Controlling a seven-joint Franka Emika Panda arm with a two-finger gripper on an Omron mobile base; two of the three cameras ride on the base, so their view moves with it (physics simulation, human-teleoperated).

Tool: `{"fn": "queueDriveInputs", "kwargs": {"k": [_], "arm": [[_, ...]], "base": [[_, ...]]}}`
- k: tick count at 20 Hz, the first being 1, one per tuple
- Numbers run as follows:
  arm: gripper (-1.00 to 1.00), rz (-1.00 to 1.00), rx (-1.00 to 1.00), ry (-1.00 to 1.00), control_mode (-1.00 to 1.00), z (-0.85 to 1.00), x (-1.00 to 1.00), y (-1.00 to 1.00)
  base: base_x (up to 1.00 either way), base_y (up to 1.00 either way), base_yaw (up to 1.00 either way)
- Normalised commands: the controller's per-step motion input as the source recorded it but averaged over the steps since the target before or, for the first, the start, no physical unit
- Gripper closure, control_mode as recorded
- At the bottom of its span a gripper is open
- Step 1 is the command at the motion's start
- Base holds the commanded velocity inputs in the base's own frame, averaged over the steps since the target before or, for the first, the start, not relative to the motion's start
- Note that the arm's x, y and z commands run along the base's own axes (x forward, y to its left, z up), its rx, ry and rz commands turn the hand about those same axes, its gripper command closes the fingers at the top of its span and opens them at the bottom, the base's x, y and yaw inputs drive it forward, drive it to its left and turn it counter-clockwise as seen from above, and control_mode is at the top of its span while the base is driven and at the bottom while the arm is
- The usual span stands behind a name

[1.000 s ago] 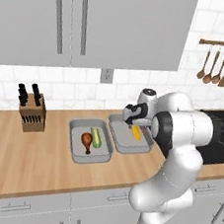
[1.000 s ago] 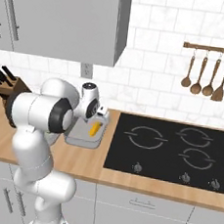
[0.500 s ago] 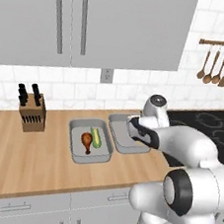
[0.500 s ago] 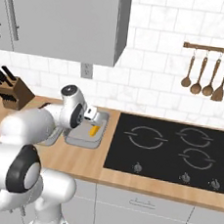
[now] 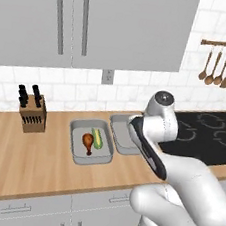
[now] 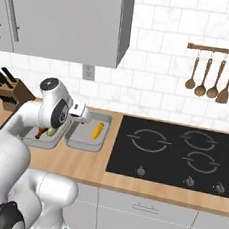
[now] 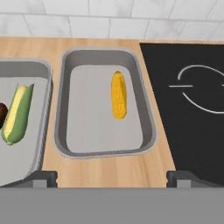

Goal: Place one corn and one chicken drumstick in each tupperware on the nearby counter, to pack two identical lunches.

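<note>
From the left base view, the left tupperware (image 5: pixel 90 144) on the tabletop (image 5: pixel 24 159) held a drumstick (image 5: pixel 87 141) and a husked corn (image 5: pixel 98 138); the arm blocked most of the right tupperware (image 5: pixel 121 135).

From the right base view, that right tupperware held only a yellow corn (image 6: pixel 98 130), so a drumstick seemed lacking.

In the hand view, the tool (image 7: pixel 112 178) stood spread and empty near its front rim; descending carelessly could nudge it.

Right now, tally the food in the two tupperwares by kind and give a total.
Corn: 2, a husked corn in the left tupperware and a bare yellow corn in the right tupperware
Chicken drumstick: 1
Total: 3
</note>
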Motion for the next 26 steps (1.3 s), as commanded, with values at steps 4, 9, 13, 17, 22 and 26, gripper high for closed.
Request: {"fn": "queueDriveInputs", "kwargs": {"k": [4, 9, 13, 17, 22, 26], "arm": [[-1.00, 0.11, 0.01, -0.07, -1.00, 0.00, -0.99, 0.00], [-1.00, 0.01, 0.00, -0.01, -1.00, 0.40, -0.90, 0.00], [-1.00, 0.00, 0.06, 0.00, -1.00, 0.62, -0.71, 0.00], [-1.00, 0.00, 0.15, 0.00, -1.00, 0.44, -0.60, -0.01], [-1.00, 0.00, 0.02, -0.03, -1.00, -0.05, -0.64, -0.03], [-1.00, 0.00, 0.00, -0.03, -1.00, -0.35, -0.39, -0.02]], "base": [[0.00, 0.00, 0.00], [0.00, 0.00, 0.00], [0.00, 0.00, 0.00], [0.00, 0.00, 0.00], [0.00, 0.00, 0.00], [0.00, 0.00, 0.00]]}}
